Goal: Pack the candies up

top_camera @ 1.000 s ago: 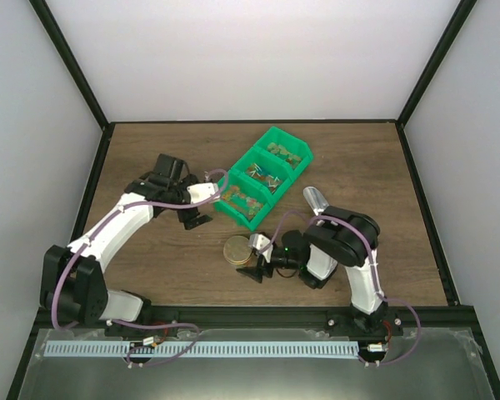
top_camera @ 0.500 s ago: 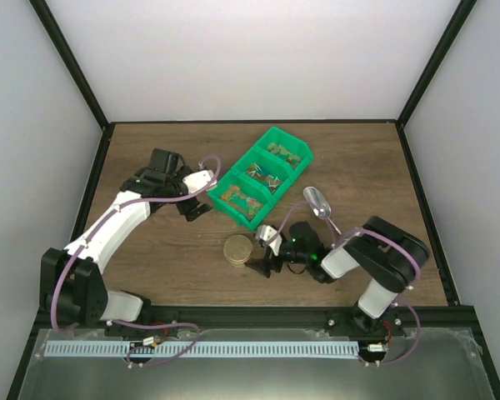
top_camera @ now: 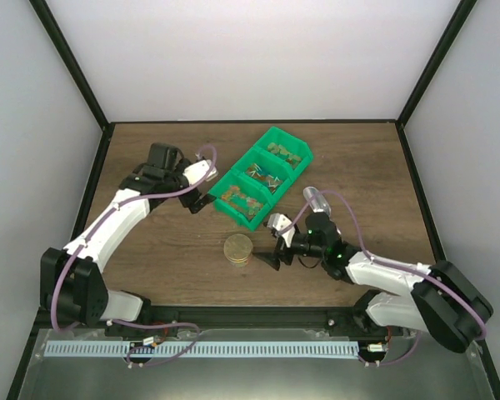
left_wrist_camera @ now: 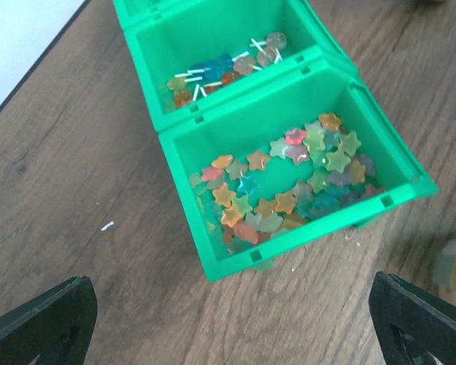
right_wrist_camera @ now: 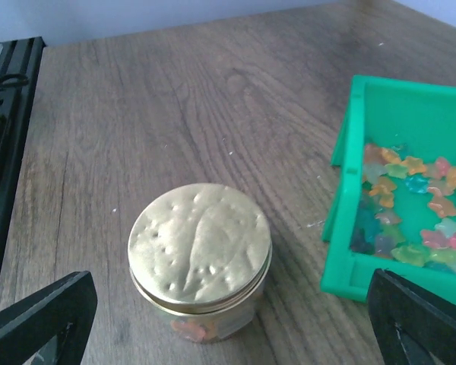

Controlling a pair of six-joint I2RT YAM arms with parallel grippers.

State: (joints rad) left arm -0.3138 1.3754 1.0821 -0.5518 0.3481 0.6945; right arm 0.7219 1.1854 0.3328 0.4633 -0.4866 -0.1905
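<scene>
While both arms reach over the wooden table [top_camera: 150, 250], we find neither one holding anything. The left gripper [top_camera: 202, 200] hangs just beside the nearest end of the green bin [left_wrist_camera: 304, 236], its fingers [left_wrist_camera: 42, 319] spread wide with only bare wood and the bin's front wall between them. The right gripper [top_camera: 277, 247] hangs well above the table, to the right of the jar [right_wrist_camera: 200, 304], and is likewise released; its fingers [right_wrist_camera: 38, 315] stand apart on either side of the view, clear of the jar.

We record the candies [left_wrist_camera: 289, 182] as a loose layer of small star-shaped sweets in orange, red, yellow and green, lying on the floor of that nearest compartment. The next compartment [left_wrist_camera: 213, 53] holds a smaller cluster of sweets with white sticks. A few coloured pieces show through the jar's glass near its base.

The jar stands upright on the table, near the bin but apart from it, with its dented gold lid [right_wrist_camera: 200, 243] seated on top. A metal scoop [top_camera: 315, 198] lies on the table to the right of the bin.
</scene>
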